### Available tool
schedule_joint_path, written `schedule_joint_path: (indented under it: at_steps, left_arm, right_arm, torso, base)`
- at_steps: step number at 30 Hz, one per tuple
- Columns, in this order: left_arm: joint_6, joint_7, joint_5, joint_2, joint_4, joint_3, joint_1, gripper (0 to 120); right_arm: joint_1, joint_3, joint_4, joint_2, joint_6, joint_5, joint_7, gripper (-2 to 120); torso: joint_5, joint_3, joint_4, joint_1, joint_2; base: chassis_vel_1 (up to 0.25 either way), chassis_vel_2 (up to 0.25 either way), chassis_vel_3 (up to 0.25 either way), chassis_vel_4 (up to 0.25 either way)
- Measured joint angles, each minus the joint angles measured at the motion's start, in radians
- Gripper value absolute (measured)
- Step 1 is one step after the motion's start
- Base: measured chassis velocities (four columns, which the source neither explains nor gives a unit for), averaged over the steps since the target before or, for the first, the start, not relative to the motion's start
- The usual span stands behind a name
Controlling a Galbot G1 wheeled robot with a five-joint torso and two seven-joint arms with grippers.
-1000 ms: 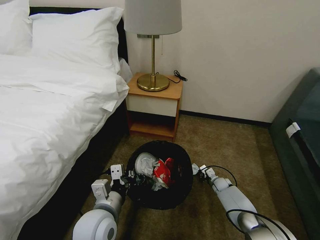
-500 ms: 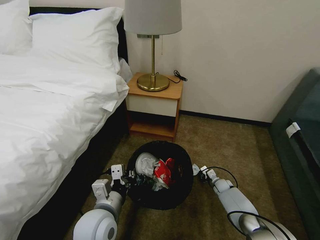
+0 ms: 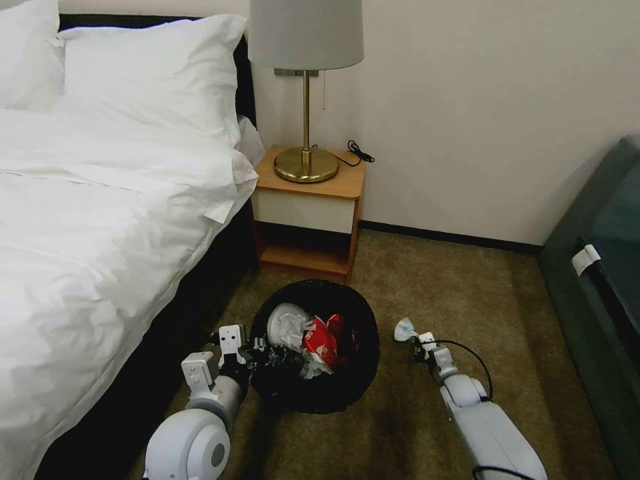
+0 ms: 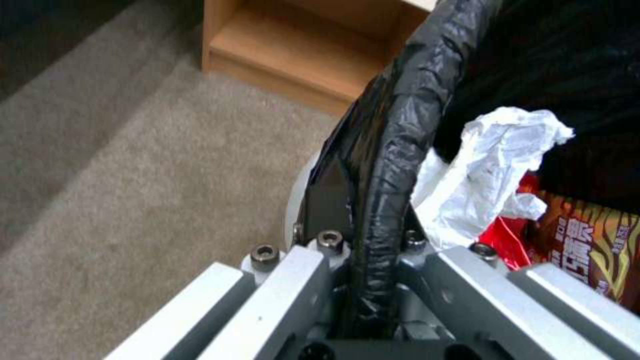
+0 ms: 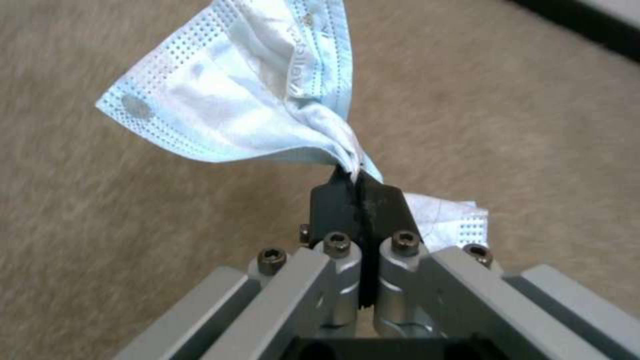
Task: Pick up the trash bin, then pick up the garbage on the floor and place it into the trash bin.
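We've got the left pincer (image 4: 363, 240) clamped on the trash bin (image 3: 313, 347) rim, the right pincer (image 5: 360, 182) pinching a face mask (image 5: 247, 100) over brown carpet (image 3: 433, 287), bed (image 3: 100, 220) and nightstand (image 3: 310, 213) beyond.

Black lined trash bin (image 3: 320, 373) holds tissues and red packets (image 3: 320, 343) above carpet.

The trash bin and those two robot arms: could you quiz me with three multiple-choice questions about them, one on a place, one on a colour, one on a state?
1. Where is the trash bin?
A. on the bed
B. above the carpet before the nightstand
C. on the nightstand

2. What colour is the face mask?
A. light blue
B. green
C. black

3. How is the right gripper?
A. wide open
B. shut on the bin's rim
C. shut on the face mask

Key: 1 B, the head view shows it there. 2 A, seen in the right wrist view. 3 C, the mask is pinched; the left gripper clamps the rim.
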Motion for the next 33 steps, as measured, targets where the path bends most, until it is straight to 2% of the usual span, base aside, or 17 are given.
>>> schedule_joint_path:
  at_steps: [1,4,8,12,15,17,21,23,24,26,29,31,33]
  left_arm:
    - [0.000,0.000,0.000,0.000,0.000,0.000,0.000,0]
    - [0.000,-0.001,-0.005,0.000,0.024,0.013,-0.010,0]
    - [0.000,-0.005,-0.015,0.005,0.042,0.022,-0.016,0]
    - [0.007,-0.008,-0.034,0.010,0.083,0.042,-0.034,0]
    - [0.008,-0.008,-0.043,0.013,0.101,0.051,-0.042,0]
    - [0.008,-0.002,-0.062,0.024,0.124,0.056,-0.052,0]
    - [0.009,0.004,-0.080,0.033,0.141,0.055,-0.059,0]
    - [0.011,0.008,-0.096,0.036,0.156,0.058,-0.069,0]
    - [0.011,0.008,-0.096,0.036,0.156,0.058,-0.069,0]
    - [0.016,0.012,-0.110,0.038,0.174,0.070,-0.086,0]
    - [0.019,0.012,-0.115,0.038,0.182,0.074,-0.093,0]
    - [0.030,0.012,-0.137,0.042,0.194,0.082,-0.111,0]
    - [0.036,0.011,-0.150,0.043,0.197,0.084,-0.117,0]
  right_arm:
    - [0.000,0.000,0.000,0.000,0.000,0.000,0.000,0]
    - [-0.063,0.056,0.126,-0.014,0.001,0.029,0.027,0]
    - [-0.096,0.077,0.224,-0.019,0.008,0.048,0.045,0]
    - [-0.137,0.084,0.370,-0.019,0.095,0.043,0.066,0]
    - [-0.153,0.078,0.429,-0.017,0.111,0.045,0.072,0]
    - [-0.177,0.067,0.526,-0.008,0.121,0.050,0.074,0]
    - [-0.205,0.056,0.627,-0.004,0.119,0.054,0.074,0]
    - [-0.246,0.033,0.762,-0.021,0.096,0.067,0.076,0]
    - [-0.246,0.033,0.762,-0.021,0.096,0.067,0.076,0]
    - [-0.290,0.000,0.887,-0.056,0.069,0.080,0.080,0]
    - [-0.305,-0.010,0.925,-0.073,0.056,0.087,0.080,0]
    - [-0.351,-0.040,1.016,-0.122,0.025,0.107,0.083,0]
    - [-0.370,-0.050,1.044,-0.137,0.020,0.108,0.083,0]
  torso:
    - [0.0000,0.000,0.0000,0.000,0.000]
    - [-0.0001,0.000,-0.0001,0.000,0.000]
    - [-0.0001,0.000,0.0000,0.000,0.000]
    - [-0.0002,0.000,0.0002,0.000,0.000]
    - [-0.0002,0.000,0.0001,0.000,0.000]
    - [-0.0002,0.000,0.0001,0.000,0.000]
    - [-0.0001,0.000,0.0002,0.000,0.000]
    - [-0.0002,0.000,0.0001,0.000,0.000]
    - [-0.0002,0.000,0.0001,0.000,0.000]
    - [-0.0002,0.000,0.0000,0.000,0.000]
    - [-0.0002,0.000,0.0001,0.000,0.000]
    - [-0.0002,0.000,0.0000,0.000,0.000]
    - [-0.0003,0.000,0.0000,0.000,0.000]
  base:
    - [0.000,0.000,0.000,0.000]
    - [0.000,0.000,0.000,0.000]
    - [0.000,0.000,0.000,0.000]
    - [0.000,0.000,0.000,0.000]
    - [0.000,0.000,0.000,0.000]
    - [0.000,0.000,0.000,0.000]
    - [0.000,0.000,0.000,0.000]
    - [0.000,0.000,0.000,0.000]
    - [0.000,0.000,0.000,0.000]
    - [0.000,0.000,0.000,0.000]
    - [0.000,0.000,0.000,0.000]
    - [0.000,0.000,0.000,0.000]
    - [0.000,0.000,0.000,0.000]
